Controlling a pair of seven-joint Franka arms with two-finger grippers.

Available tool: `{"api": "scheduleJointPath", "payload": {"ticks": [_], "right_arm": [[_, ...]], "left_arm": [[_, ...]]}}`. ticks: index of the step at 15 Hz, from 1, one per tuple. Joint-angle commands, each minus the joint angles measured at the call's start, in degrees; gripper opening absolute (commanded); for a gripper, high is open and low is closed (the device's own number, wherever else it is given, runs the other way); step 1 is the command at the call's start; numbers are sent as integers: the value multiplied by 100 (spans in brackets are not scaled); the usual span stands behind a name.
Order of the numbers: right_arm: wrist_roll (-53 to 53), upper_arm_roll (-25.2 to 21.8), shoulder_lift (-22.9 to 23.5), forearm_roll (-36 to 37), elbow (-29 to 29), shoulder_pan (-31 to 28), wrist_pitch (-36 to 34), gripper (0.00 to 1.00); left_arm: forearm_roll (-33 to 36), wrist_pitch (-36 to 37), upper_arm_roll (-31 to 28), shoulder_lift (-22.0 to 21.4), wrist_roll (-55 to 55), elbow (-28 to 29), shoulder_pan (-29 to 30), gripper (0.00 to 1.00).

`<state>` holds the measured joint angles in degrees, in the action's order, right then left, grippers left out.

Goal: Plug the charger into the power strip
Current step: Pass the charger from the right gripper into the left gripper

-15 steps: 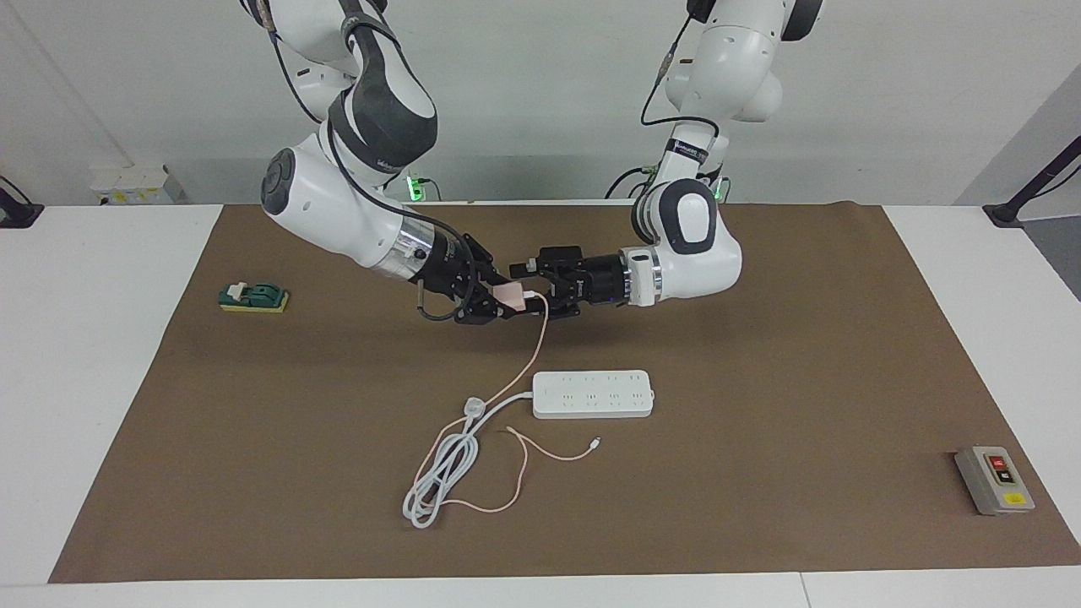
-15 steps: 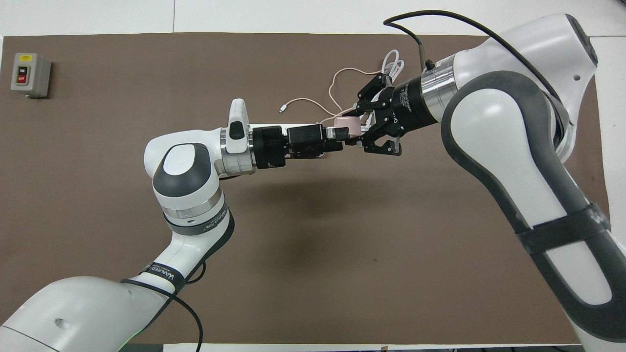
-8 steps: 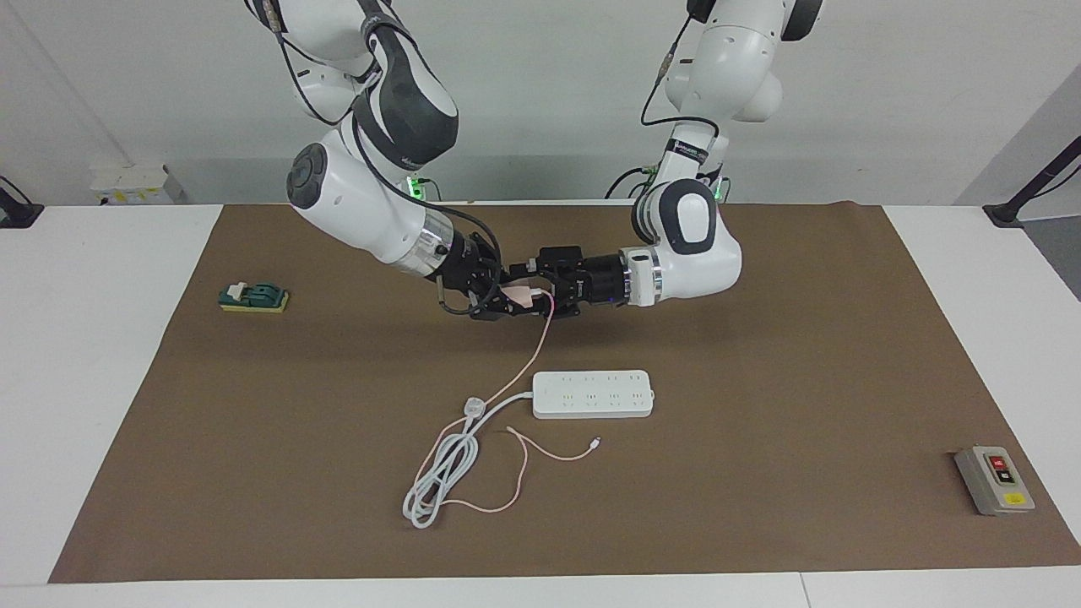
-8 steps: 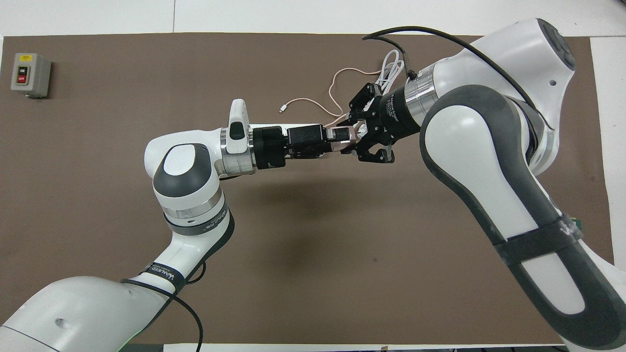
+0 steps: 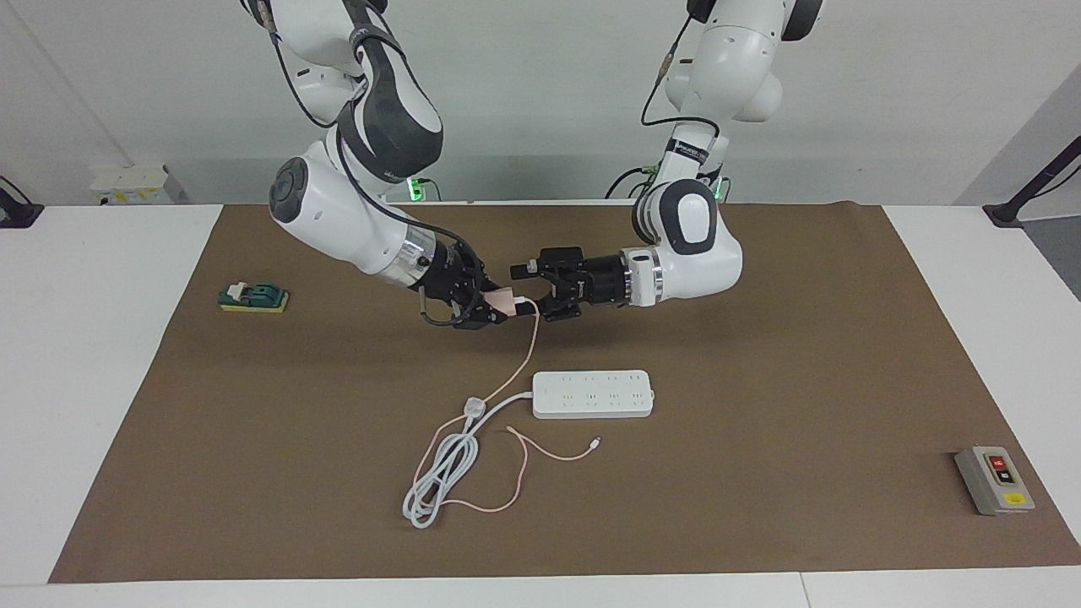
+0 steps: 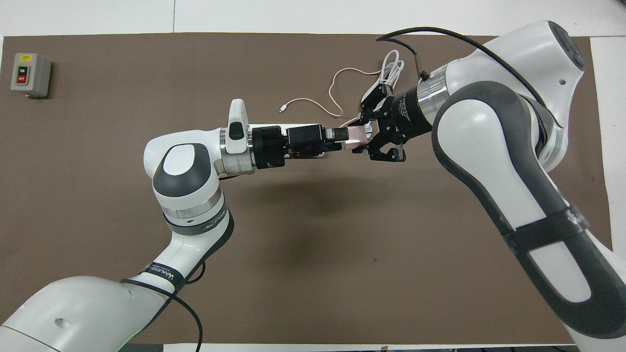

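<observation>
Right claw [image 5: 498,308] withdrawn; switch box [image 5: 994,480] apart.

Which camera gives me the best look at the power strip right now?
The facing view: the power strip lies fully exposed on the mat, sockets up, cord trailing into a coil on the mat. In the overhead view the left gripper and its wrist cover nearly all of it.

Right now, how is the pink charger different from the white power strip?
The charger is a small pink cube held up in the air by the right gripper; the power strip is long, flat and white, lying on the mat. The charger's cable is thin and pink; the power strip's cord is thick and white. Both have cords.
</observation>
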<state>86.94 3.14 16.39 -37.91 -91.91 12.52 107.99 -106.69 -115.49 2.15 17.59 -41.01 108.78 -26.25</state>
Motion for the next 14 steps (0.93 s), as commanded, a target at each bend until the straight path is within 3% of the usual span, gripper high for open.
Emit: {"api": "scheduleJointPath", "payload": {"ticks": [1,14], "right_arm": [[-160,37,-101,38,-117,-39,-15,0],[-248,37,-101,-5,-178,-48,-33,0]], "left_arm": [[52,-88,-12,-19,-109,38,-29,100],[105,-826,-12,25,-223,11,-257,100]]}}
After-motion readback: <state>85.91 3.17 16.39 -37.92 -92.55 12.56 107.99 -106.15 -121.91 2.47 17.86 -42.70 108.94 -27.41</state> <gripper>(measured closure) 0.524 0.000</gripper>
